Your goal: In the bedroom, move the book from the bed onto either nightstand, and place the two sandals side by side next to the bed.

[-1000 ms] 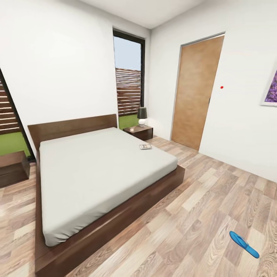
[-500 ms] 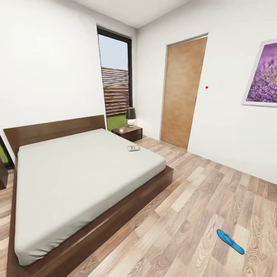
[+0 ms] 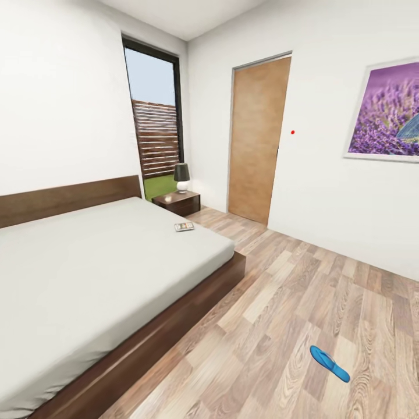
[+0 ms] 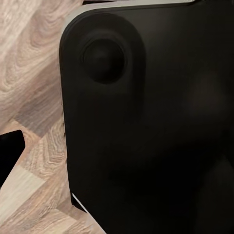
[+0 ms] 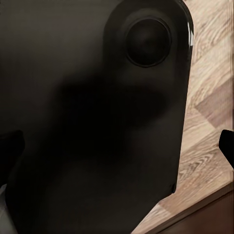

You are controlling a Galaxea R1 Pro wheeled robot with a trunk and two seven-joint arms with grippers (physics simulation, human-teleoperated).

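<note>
Here, from my head view, the bed (image 3: 105, 273) takes up the near left of the bedroom, its grey mattress running up to the dark headboard against the white wall. The book (image 3: 184, 227) lies flat on the mattress close to the edge that faces the open floor, toward the headboard end. Just beyond that corner stands a nightstand (image 3: 177, 203) with its lamp (image 3: 182, 176), beside the tall window (image 3: 152, 122). One blue sandal (image 3: 329, 364) lies alone on the wood floor (image 3: 279, 302), well apart from the bed frame's long dark edge, with a broad stretch of bare planks between the two. The brown door (image 3: 258, 139) is shut in the far wall, and a purple picture (image 3: 387, 110) hangs further along it. Both of my wrist views look onto a dark rounded housing (image 4: 151, 117) of my own body (image 5: 97, 117), with wood planks showing past its edge. A dark tip shows at the margin of each wrist view, so I cannot tell whether my fingers on either arm are released or clenched, and I cannot place the book or sandal relative to them.
</note>
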